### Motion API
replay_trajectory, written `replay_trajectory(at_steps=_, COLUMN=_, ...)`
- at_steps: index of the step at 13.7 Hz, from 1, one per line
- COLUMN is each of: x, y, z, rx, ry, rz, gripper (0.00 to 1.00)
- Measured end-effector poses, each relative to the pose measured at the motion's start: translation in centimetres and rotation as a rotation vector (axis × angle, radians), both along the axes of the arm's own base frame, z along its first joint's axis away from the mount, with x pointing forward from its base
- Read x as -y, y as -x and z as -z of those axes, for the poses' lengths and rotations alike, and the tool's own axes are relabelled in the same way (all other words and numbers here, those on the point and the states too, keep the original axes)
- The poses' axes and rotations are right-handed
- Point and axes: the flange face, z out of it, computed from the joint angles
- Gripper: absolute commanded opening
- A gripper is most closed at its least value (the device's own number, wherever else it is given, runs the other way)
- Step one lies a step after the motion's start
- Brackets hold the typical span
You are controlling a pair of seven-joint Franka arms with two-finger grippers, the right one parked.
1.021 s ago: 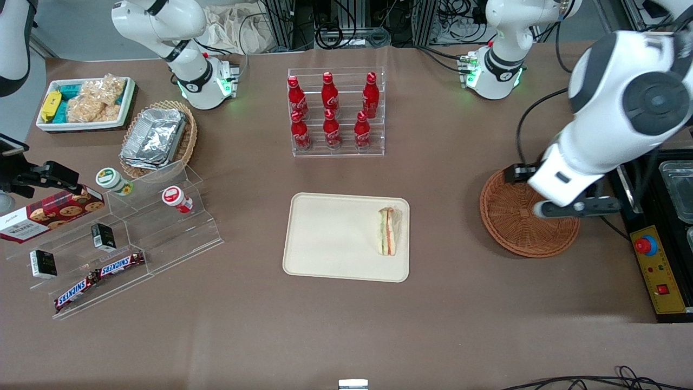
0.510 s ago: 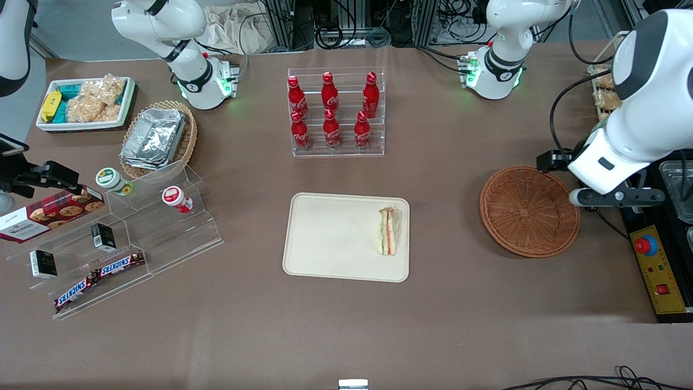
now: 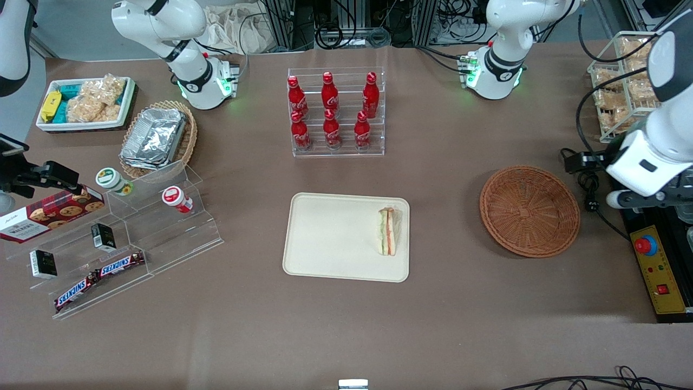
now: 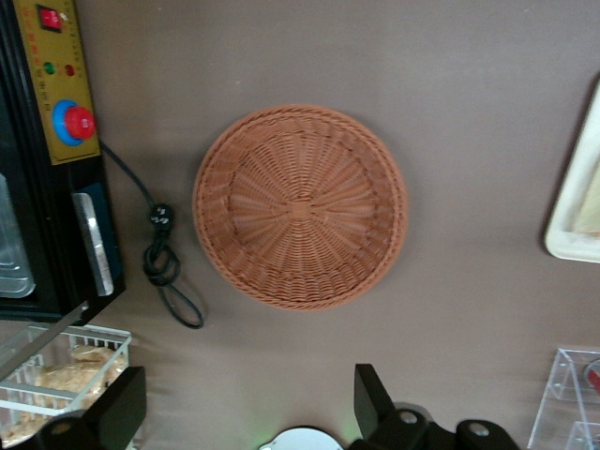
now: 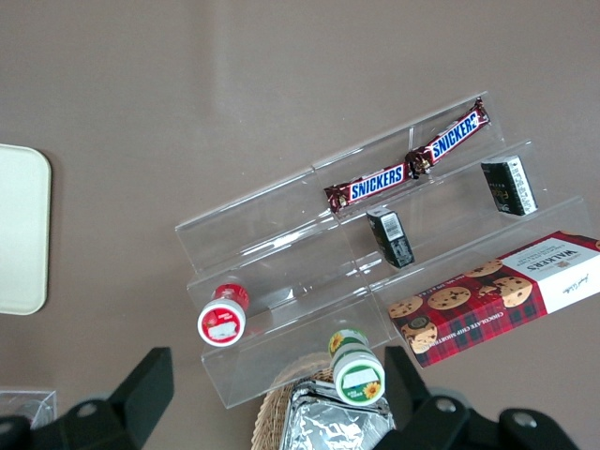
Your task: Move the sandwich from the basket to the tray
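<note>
Looking down from the front, you see the sandwich [image 3: 387, 231], a pale bread wedge with orange and green layers, lying on the tray [image 3: 330, 238] close against the rim at the working arm's end. That tray is flat, cream-beige, rectangular with rounded corners and a low lip. Well apart from it, toward the working arm's end of the table, sits the basket [image 3: 529, 210]: round, shallow, reddish-brown wicker with nothing in it.

Your gripper [image 4: 248, 412] hangs high above the table, off past the basket's edge toward the working arm's end. Its two black fingers [image 4: 373, 396] stand wide apart and hold nothing.

From the wrist you get what the front view lacks: the basket [image 4: 300, 206] seen straight down, its weave radiating from a small centre knot out to a braided rim, and a black cable [image 4: 161, 272] looped on the brown table cover beside it. Only a corner of the tray [image 4: 577, 216] shows there.

From the front alone you can make out six red bottles [image 3: 331, 111] in a clear acrylic rack, farther from the camera than the tray.
</note>
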Motion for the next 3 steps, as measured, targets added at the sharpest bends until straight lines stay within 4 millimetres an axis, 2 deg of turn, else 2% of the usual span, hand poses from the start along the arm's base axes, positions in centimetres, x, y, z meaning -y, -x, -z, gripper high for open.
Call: replay_trajectory(at_steps=3, x=-1.12, y=0.00, z=-0.05, rx=-0.005, ry=0.008, rz=0.009, gripper=0.99)
